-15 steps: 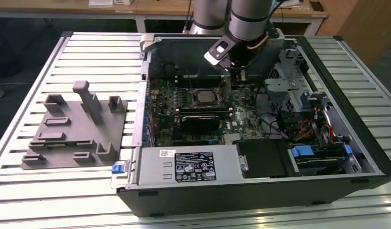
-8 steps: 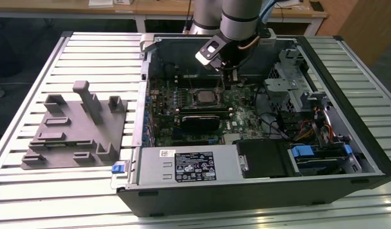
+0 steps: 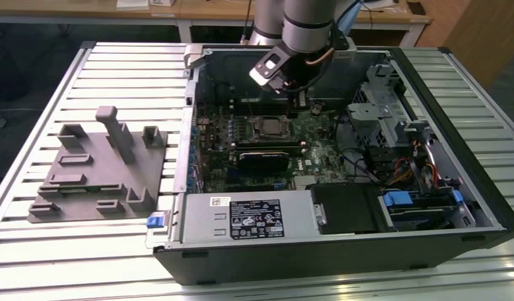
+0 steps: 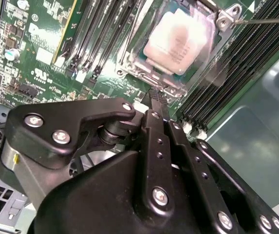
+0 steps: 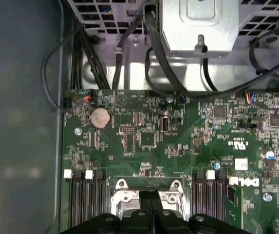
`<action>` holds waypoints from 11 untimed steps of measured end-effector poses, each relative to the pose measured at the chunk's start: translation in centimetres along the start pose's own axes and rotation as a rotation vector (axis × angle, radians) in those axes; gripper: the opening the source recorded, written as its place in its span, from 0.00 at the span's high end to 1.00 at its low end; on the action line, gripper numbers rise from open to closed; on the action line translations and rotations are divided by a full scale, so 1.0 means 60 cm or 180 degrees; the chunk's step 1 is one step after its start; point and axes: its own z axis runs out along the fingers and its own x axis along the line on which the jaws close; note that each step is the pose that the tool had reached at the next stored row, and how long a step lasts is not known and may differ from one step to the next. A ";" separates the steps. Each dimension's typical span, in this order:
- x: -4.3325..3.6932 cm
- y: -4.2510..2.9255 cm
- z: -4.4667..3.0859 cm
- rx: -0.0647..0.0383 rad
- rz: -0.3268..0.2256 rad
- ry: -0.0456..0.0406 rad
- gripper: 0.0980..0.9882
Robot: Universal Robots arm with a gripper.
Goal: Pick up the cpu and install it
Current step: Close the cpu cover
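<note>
The cpu [image 4: 178,36], a small square chip with a pale silver top, lies inside the metal-framed socket [image 4: 171,90] on the green motherboard. My gripper [image 4: 156,100] hangs just above the socket's edge, fingers pressed together and holding nothing. In the first wrist view the shut gripper [image 5: 151,196] covers the middle of the socket frame [image 5: 122,196]. In the exterior view the gripper [image 3: 297,103] hovers inside the open computer case, a little behind the socket [image 3: 272,128].
A grey moulded tray [image 3: 98,169] with upright blocks lies on the slatted table at the exterior view's left. Memory slots [image 4: 98,39] flank the socket. Cables [image 5: 105,58] and a metal drive cage [image 3: 391,106] crowd the case. The power supply [image 3: 248,216] fills the case's front.
</note>
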 end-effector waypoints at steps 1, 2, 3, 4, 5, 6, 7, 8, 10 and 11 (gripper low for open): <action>0.000 -0.001 0.000 0.0000 0.0001 0.0000 0.99; 0.000 -0.002 0.000 0.0000 0.0001 0.0000 0.99; 0.000 -0.002 0.000 0.0000 0.0001 0.0000 0.99; 0.000 -0.002 0.001 0.0000 0.0002 0.0001 0.99; 0.000 -0.003 0.002 0.0000 0.0002 0.0001 0.99; 0.000 -0.003 0.003 0.0000 0.0003 0.0001 0.99; 0.000 -0.004 0.004 0.0000 0.0003 0.0000 0.99; 0.000 -0.004 0.005 0.0001 0.0004 0.0000 0.99; 0.000 -0.006 0.008 0.0002 0.0004 -0.0001 0.99; 0.000 -0.007 0.009 0.0003 0.0005 -0.0001 0.99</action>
